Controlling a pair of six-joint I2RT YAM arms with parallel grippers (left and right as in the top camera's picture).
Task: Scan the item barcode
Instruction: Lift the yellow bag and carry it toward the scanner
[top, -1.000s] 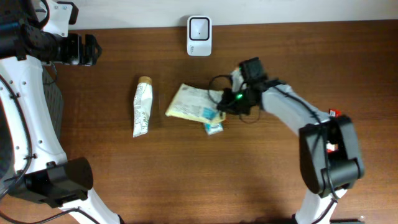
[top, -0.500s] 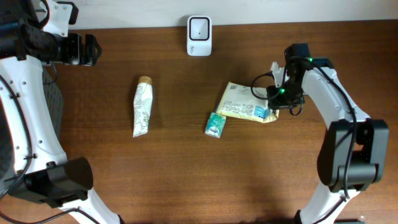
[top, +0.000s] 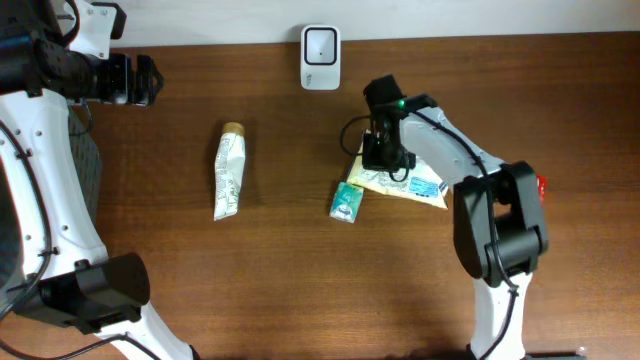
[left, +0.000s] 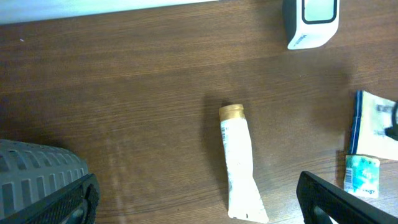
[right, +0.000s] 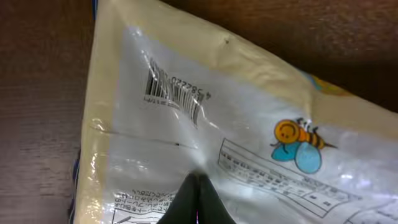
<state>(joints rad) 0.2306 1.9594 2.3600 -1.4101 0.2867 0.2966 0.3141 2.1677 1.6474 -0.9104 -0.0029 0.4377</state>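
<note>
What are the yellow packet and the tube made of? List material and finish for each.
The yellow packet: thin glossy plastic film, likely; it creases and catches glare. The tube: soft plastic or laminate, matte white, flattened wide end; its cap looks gold-toned, material unclear.

The place looks like a robot lab bench set up as a shop checkout. A wooden counter (top: 300, 290) carries a white barcode scanner (top: 320, 57) at its back edge. Packaged goods lie between the white left arm (top: 35, 120) and right arm (top: 445, 152): a tube (top: 229, 172), a small packet (top: 346, 200) and a pouch (top: 425, 187) with a printed barcode (right: 174, 94).
</note>
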